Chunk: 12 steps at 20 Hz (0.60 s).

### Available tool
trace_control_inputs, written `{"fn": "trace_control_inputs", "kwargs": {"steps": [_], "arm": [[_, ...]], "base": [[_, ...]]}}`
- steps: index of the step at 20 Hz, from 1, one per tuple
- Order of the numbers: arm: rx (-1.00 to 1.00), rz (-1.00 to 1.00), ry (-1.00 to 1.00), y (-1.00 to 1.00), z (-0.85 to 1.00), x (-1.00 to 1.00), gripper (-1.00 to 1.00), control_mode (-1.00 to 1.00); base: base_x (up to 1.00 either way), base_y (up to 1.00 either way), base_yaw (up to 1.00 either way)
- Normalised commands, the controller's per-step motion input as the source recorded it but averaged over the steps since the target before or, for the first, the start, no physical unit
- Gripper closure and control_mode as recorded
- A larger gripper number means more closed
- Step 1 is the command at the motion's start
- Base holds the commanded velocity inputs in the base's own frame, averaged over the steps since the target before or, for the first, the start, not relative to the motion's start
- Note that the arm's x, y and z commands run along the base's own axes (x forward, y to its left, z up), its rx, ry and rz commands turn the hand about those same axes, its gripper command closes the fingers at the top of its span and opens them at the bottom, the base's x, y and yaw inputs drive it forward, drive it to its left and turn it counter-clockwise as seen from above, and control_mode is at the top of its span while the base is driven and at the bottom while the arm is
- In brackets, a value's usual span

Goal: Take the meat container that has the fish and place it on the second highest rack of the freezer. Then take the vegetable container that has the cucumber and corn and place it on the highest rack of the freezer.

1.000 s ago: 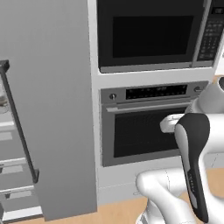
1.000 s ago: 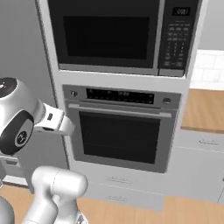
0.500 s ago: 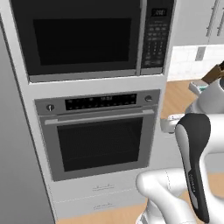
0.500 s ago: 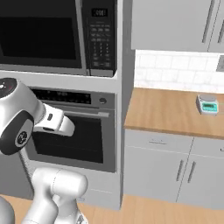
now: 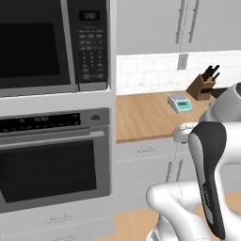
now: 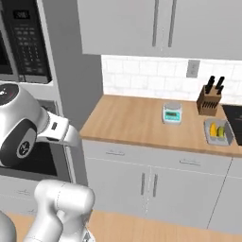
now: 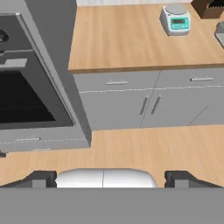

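The countertop (image 6: 137, 120) looks like smooth matt wood, the backsplash (image 6: 142, 75) white tile, the oven door (image 5: 47, 169) glossy dark glass.

the wooden counter (image 7: 131, 39) spans the upper part of the frame. a kitchen scale (image 7: 175, 19) stands on it near its far edge, with a knife block (image 7: 210, 7) just beyond at the corner. grey cabinet doors (image 7: 148, 103) hang below the counter. the oven (image 7: 30, 96) stands beside the counter's near end. the gripper (image 7: 111, 178) has its fingertips spread wide, nothing between them.
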Motion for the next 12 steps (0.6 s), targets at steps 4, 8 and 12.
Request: {"fn": "trace_control_inputs", "kwargs": {"steps": [4,8,12], "arm": [[0.0,0.0,0.0,0.0,0.0,0.0,-1.0,1.0],[0.0,0.0,0.0,0.0,0.0,0.0,-1.0,1.0],[0.0,0.0,0.0,0.0,0.0,0.0,-1.0,1.0]], "base": [[0.32,-1.0,-0.01],[0.35,-1.0,-0.03],[0.38,-0.74,-0.12]]}}
